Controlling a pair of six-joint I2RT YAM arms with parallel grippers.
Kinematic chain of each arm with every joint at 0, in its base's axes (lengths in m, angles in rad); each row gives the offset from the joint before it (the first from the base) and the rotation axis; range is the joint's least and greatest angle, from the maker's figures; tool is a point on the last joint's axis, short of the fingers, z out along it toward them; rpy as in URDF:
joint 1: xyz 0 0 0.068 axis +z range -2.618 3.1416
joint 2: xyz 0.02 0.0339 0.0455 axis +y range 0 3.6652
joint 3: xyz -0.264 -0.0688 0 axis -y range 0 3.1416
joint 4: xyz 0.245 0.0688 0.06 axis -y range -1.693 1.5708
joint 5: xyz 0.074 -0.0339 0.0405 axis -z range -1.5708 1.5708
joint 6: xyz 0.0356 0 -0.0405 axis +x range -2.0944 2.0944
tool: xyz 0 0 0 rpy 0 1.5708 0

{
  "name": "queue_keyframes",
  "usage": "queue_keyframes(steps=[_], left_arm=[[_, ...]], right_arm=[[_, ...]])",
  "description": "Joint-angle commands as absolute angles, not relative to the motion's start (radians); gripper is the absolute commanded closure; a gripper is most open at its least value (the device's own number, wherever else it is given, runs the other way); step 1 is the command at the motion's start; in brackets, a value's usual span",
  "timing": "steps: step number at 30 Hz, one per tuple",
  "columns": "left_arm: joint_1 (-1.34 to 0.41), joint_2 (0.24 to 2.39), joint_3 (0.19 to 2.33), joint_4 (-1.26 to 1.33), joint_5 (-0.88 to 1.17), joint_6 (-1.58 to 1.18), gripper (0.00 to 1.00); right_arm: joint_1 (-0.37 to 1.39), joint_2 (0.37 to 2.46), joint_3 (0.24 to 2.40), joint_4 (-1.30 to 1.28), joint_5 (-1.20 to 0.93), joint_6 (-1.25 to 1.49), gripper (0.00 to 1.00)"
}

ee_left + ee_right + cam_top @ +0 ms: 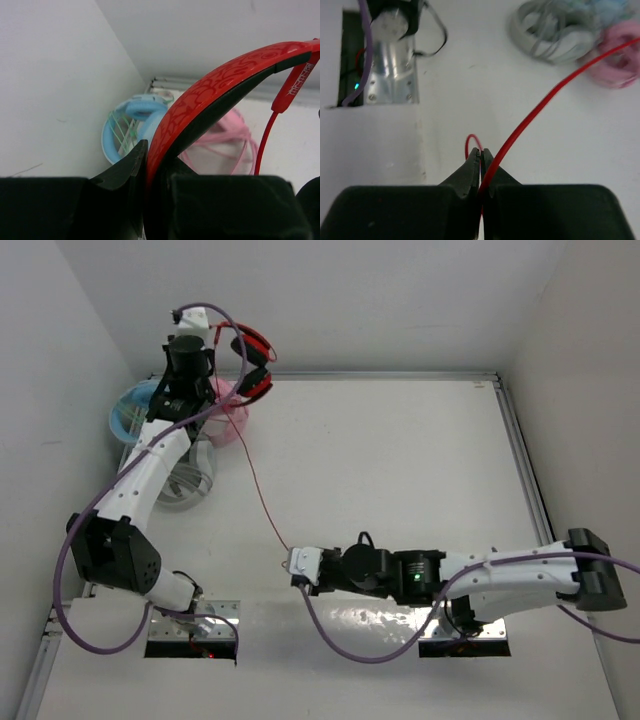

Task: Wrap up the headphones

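Seen from above only: the full run of the thin red cable, slanting in a nearly straight line across the white table from the headphones at the far left corner down to the right gripper near the front middle.

Seen from the left wrist only: the patterned red headband pinched between the closed fingers of the left gripper, with a blue pair and a pink pair lying on the table beneath.

Seen from the right wrist only: jaws shut tight on the cable, a small red loop poking out just past the tips, and a grey pair, blurred, at the top beside the pink pair.

Ear cups cut off in the left wrist view but plainly visible from above. Cable end hard to make out between the right fingers.

Left arm extended far forward and raised, holding the headphones clear of the table. Right arm raised, reaching leftward across the front, wrist well above the tabletop.
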State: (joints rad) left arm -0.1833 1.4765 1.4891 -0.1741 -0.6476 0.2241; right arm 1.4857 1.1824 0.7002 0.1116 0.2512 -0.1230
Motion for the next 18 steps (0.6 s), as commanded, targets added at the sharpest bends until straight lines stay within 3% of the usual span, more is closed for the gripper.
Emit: queue_keyframes(steps=[1,6,13,18], left_arm=[[-0.189,1.480,1.411,-0.015,-0.534,0.336,1.00],[-0.276,1.445,1.235,0.028,-0.414,0.538,1.00],[-0.581,1.306,0.956,0.049,-0.437,0.798,1.00],[-0.690,1.221,0.933,-0.104,-0.394,0.790,1.00]], right_arm=[[1.488,1.045,0.784,0.126,0.377,-0.230,1.00],[1.422,0.980,0.863,0.183,0.577,-0.402,1.00],[1.068,1.019,1.015,0.163,0.572,-0.436,1.00],[0.806,1.066,1.064,0.135,0.562,-0.430,1.00]])
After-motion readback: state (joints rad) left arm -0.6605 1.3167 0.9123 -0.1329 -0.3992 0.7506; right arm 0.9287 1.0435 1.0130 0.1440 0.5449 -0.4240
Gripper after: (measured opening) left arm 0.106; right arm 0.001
